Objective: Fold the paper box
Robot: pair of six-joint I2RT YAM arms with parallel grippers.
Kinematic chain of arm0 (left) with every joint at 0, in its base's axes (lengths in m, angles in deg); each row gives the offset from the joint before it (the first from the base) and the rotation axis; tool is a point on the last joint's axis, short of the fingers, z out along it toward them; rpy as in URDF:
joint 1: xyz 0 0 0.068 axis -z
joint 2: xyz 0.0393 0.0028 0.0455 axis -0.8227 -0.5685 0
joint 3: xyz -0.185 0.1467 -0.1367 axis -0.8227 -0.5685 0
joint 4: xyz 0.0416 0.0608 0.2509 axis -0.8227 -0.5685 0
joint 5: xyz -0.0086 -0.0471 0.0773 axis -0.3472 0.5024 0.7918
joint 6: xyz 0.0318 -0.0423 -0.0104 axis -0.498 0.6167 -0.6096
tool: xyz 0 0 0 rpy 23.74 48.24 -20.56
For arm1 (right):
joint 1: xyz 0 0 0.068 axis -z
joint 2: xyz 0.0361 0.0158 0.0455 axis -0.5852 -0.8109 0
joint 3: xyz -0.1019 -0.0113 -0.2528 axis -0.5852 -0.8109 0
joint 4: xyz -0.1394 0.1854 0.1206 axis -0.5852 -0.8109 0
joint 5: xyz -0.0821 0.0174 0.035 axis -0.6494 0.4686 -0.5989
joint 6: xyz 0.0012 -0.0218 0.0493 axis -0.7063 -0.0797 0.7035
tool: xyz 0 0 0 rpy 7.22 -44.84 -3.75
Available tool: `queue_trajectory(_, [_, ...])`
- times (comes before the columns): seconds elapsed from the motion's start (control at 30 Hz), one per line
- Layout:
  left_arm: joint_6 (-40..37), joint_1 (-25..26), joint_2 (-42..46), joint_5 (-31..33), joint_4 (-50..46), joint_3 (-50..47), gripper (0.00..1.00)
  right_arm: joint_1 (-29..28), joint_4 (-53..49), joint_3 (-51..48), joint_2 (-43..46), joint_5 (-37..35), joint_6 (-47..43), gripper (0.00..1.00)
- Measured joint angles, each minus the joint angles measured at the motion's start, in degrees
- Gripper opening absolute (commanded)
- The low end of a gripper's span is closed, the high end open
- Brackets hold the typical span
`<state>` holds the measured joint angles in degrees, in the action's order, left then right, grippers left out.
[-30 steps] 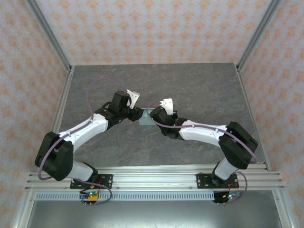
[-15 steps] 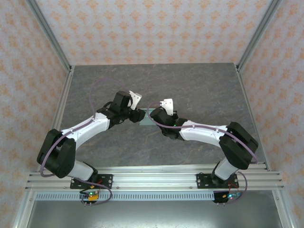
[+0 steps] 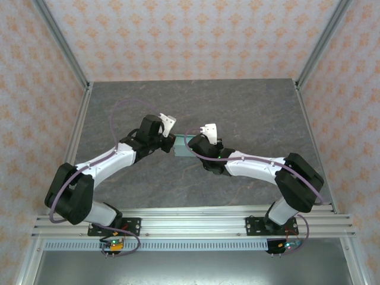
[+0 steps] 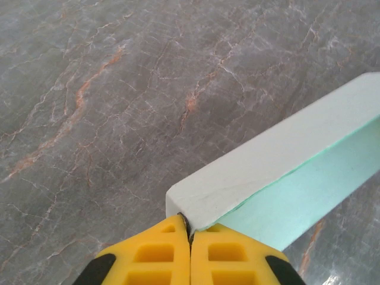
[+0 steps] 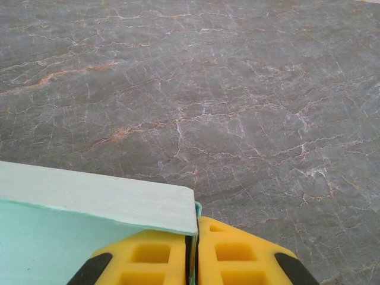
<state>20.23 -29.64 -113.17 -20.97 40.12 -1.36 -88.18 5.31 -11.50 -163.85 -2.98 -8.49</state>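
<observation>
The paper box (image 3: 180, 146) is pale mint-green card, held between both arms above the middle of the table. In the left wrist view the box (image 4: 279, 166) runs up to the right as a long folded strip, and my left gripper (image 4: 190, 228) is shut on its near corner, yellow fingertips (image 4: 154, 255) pressed together. In the right wrist view the box (image 5: 95, 199) extends left, with a thin card edge pinched between the yellow fingers (image 5: 237, 255) of my right gripper (image 5: 193, 240). From above, the left gripper (image 3: 169, 141) and right gripper (image 3: 191, 145) meet at the box's two ends.
The grey marbled tabletop (image 3: 237, 107) spreads around the arms, bounded by aluminium rails (image 3: 77, 136) at the sides and patterned walls. A purple cable (image 3: 127, 104) loops above the left arm.
The left wrist has shifted slightly right toward the box, and the box between the grippers looks a little more upright. The right arm has barely moved.
</observation>
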Motion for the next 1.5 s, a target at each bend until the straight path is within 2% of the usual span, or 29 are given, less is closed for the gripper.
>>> queue_trajectory(0.47, [3.54, -0.22, -1.88, 0.02, -7.13, 6.45, 0.00, -0.22, 0.02, -0.11, 0.00, -0.24, -0.04, 0.15])
queue_trajectory(0.77, [17.81, -0.22, -4.48, -0.22, -10.91, 8.98, 0.00, -0.66, -0.04, -0.11, 0.00, -1.51, -0.22, 0.17])
queue_trajectory(0.97, [24.30, -0.22, -4.39, -0.50, -11.15, 9.03, 0.01, -0.68, -0.02, -0.09, -0.20, -2.16, -0.22, 0.17])
queue_trajectory(1.23, [26.27, -0.22, -4.37, -0.61, -12.96, 9.92, 0.01, -0.79, 0.02, 0.11, -1.01, -3.45, -0.20, 0.16])
queue_trajectory(1.5, [25.64, -0.22, -6.29, -1.92, -21.42, 15.54, 0.01, -0.96, 0.00, 0.11, -1.42, -4.24, -0.22, 0.16])
